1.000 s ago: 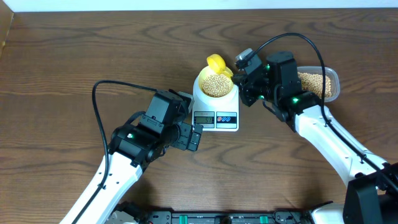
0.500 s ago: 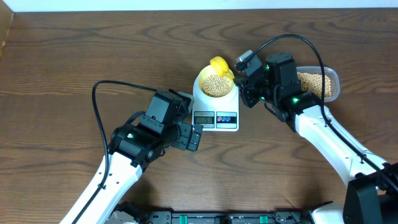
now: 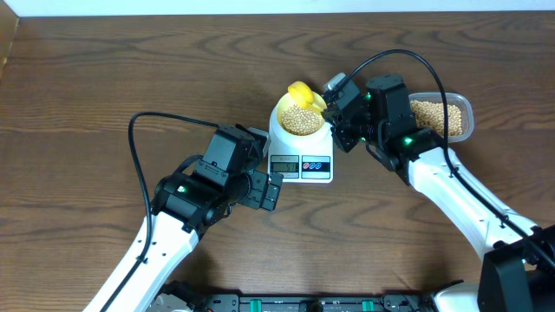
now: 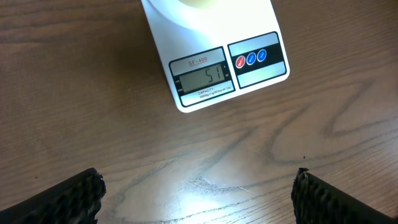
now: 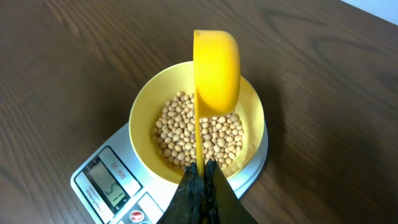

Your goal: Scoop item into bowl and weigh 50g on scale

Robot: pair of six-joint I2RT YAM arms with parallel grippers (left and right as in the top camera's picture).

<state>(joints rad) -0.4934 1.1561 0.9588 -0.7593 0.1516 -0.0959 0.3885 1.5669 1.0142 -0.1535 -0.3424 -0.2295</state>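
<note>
The small round pale yellow-cream bowl [image 5: 142,115] sits on the white rectangular digital scale [image 4: 211,68] and holds small round tan beans [image 5: 186,134]. The display reads 51. The right pincer [image 5: 200,179] is clamped on the handle of a yellow plastic measuring scoop [image 5: 216,68], which is over the bowl's 12 o'clock rim. The left pincer [image 4: 198,186] hangs spread wide at the scale's 7 o'clock, above the brown wooden surface [image 3: 104,78]. A clear rectangular plastic tub [image 3: 464,108] of beans lies at the bowl's 3 o'clock.

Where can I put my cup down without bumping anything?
Bare table left of the scale, beyond the left arm, is widest. Another patch lies in front of the scale, between both arms. Crowded: around the bowl, where the right gripper holds the scoop, near the tub.
</note>
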